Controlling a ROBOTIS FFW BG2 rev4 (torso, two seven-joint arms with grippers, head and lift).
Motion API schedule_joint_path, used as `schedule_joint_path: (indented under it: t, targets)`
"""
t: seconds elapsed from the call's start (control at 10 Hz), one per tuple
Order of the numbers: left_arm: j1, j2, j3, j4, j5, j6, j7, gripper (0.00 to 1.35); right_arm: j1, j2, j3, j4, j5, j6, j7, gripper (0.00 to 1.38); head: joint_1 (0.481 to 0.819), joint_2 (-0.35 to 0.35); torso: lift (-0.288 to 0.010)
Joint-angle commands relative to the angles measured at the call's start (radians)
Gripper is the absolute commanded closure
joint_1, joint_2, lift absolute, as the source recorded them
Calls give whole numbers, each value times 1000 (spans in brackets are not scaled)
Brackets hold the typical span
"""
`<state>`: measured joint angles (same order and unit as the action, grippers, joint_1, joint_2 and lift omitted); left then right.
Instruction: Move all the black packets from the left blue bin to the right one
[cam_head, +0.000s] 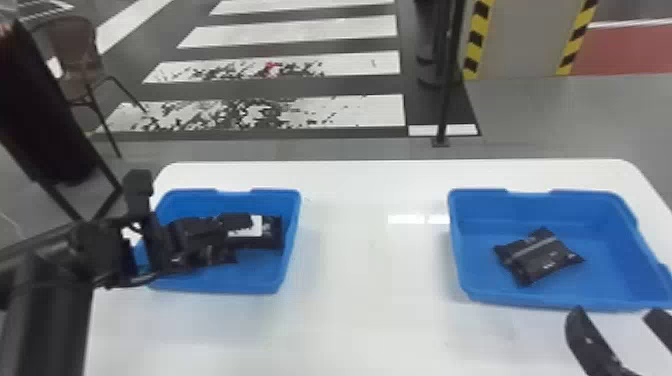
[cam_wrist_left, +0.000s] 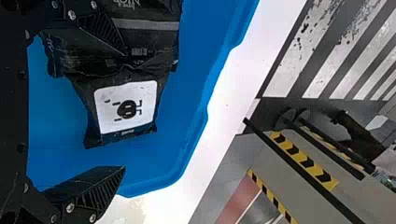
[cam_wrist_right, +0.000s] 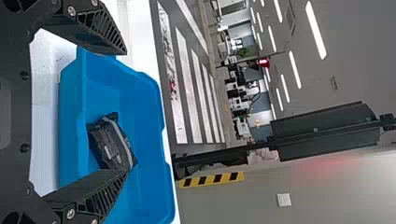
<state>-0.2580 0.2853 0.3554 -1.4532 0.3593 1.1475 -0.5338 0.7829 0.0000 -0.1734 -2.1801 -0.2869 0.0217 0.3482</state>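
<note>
Wide open, left gripper (cam_head: 217, 234) over packets (cam_wrist_left: 126, 81)

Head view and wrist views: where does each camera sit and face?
Head view: on head, facing forward and down to the left blue bin and right blue bin; left arm and right end effector show.
Left wrist view: on left wrist, facing across left blue bin; left end effector shows.
Right wrist view: on right wrist, facing across right blue bin; right end effector shows.
Head and right wrist views share one black packet.
</note>
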Motion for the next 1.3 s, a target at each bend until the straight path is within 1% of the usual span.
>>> schedule_joint_path:
  t: [0.0,0.1,0.3,0.4,0.5,0.6,0.7,0.8,0.9,1.0,1.1,1.2]
  targets:
    - [-24,3,-20,43,26,-14,0,211,-7,1,4,7,-8,3,0,124,695,127,-140]
    - [-37,3,-26,82,24,-14,0,343,-12,1,6,17,-18,5,2,124,695,119,-140]
    - [-42,-2,-22,122,26,-21,6,803,-20,1,8,26,-26,5,3,124,695,114,-140]
    - [-49,-5,-22,132,24,-16,15,818,-20,1,8,29,-34,8,5,124,695,115,-140]
    - [-66,-3,-28,163,22,26,26,820,-22,1,10,31,-38,10,6,124,695,115,-140]
    - [-81,0,-34,188,-18,11,25,886,-29,1,14,44,-50,13,9,124,695,114,-140]
    - [-83,5,-54,188,-30,11,31,1154,-29,1,14,44,-56,13,12,125,695,116,-140]
    - [-69,-2,-44,188,-12,-14,31,1185,-27,1,12,46,-64,13,15,125,695,121,-140]
    - [-61,-6,-52,183,-8,-41,9,1187,-20,1,12,44,-86,13,17,127,695,125,-140]
    - [-17,-6,-60,100,-8,-41,-5,1187,-12,1,12,36,-92,13,17,127,695,118,-140]
    - [39,-11,-54,19,38,-55,-32,1199,-10,1,12,29,-100,13,17,127,695,114,-140]
    - [93,-14,-46,-67,59,-75,-49,1199,-10,1,12,24,-106,13,18,127,695,106,-140]
